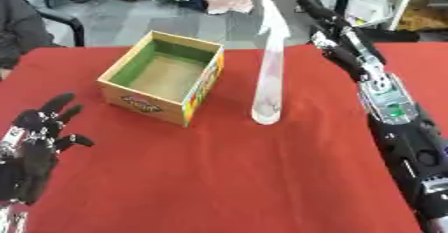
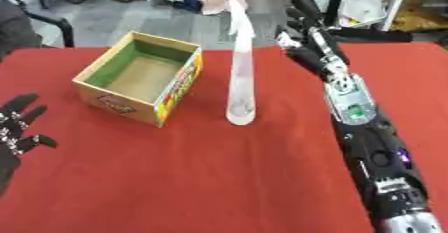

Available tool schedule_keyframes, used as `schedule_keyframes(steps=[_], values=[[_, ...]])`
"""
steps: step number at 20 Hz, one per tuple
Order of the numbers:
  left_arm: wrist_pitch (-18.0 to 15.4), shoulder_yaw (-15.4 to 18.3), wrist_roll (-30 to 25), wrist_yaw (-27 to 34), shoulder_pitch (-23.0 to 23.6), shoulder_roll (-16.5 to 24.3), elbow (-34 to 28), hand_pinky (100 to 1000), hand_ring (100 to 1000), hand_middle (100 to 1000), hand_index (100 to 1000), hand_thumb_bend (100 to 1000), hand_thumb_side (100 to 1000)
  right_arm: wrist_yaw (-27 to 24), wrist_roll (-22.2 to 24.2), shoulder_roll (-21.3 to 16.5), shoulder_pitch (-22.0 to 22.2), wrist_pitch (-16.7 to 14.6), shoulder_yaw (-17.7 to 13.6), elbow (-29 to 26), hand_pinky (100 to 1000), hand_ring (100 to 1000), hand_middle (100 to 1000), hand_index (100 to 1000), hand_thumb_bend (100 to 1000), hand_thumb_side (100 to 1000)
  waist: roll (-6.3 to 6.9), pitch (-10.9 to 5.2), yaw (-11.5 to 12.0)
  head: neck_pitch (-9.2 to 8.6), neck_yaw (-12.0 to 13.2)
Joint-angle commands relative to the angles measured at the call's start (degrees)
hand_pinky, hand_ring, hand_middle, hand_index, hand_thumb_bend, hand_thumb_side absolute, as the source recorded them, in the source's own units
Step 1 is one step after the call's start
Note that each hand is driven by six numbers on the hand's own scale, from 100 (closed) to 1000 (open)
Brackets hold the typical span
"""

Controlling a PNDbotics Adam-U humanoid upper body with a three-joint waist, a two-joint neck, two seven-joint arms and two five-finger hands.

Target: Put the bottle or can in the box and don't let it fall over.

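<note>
A tall, narrow, pale bottle (image 1: 269,77) with a pointed spray top stands upright on the red table (image 1: 227,177), just right of the box. The open cardboard box (image 1: 144,104) has green inner walls and nothing inside that I can see. My right arm runs up the right side, and my right hand (image 2: 304,24) is near the table's far edge, level with the bottle's top. It is to the right of the bottle and apart from it, fingers spread. My left hand (image 1: 37,139) hovers open at the lower left, fingers up, holding nothing.
A dark sleeve (image 1: 17,27) of a seated person shows at the far left edge, clear of the box. Beyond the table's back edge are a chair (image 1: 61,17), bags and shelving. Bare red cloth stretches across the front of the table.
</note>
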Motion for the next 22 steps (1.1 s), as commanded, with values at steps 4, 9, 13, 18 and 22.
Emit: schedule_keyframes(steps=[4, 9, 13, 18, 22], values=[[0.2, 0.1, 0.0, 0.1, -0.7, 0.6, -0.7, 584, 1000, 995, 963, 190, 921, 0.0, 1.0, -0.3, -1.7, -0.4, 0.7, -2.1, 875, 1000, 1000, 1000, 100, 576, -0.01, -0.79, 0.4, -0.26, -0.4], [0.2, 0.3, 0.2, -0.2, -0.6, 0.5, -0.5, 585, 1000, 995, 964, 190, 922, -1.0, 2.0, -0.2, -2.0, -0.8, 1.5, -3.5, 877, 1000, 1000, 1000, 100, 570, -0.06, -0.78, 0.6, -0.26, -0.5], [0.2, 0.5, 0.5, -0.4, -0.6, 0.5, -0.4, 585, 1000, 994, 964, 190, 923, -1.9, 2.6, -0.2, -2.1, -0.7, 1.9, -4.2, 878, 1000, 1000, 1000, 100, 569, -0.1, -0.8, 0.9, -0.17, -0.8], [0.3, 0.9, 0.9, -0.5, -0.8, 0.4, -0.2, 585, 1000, 994, 964, 191, 924, -3.2, 3.3, -0.2, -2.2, -0.2, 2.2, -5.2, 878, 1000, 1000, 1000, 100, 570, -0.14, -0.78, 1.2, 0.02, -0.9], [0.3, 1.0, 1.0, -0.6, -0.9, 0.4, -0.2, 585, 1000, 993, 964, 191, 923, -3.4, 3.6, -0.1, -2.4, 0.0, 2.4, -5.3, 878, 1000, 1000, 1000, 100, 569, -0.17, -0.72, 1.5, 0.05, -1.0]])
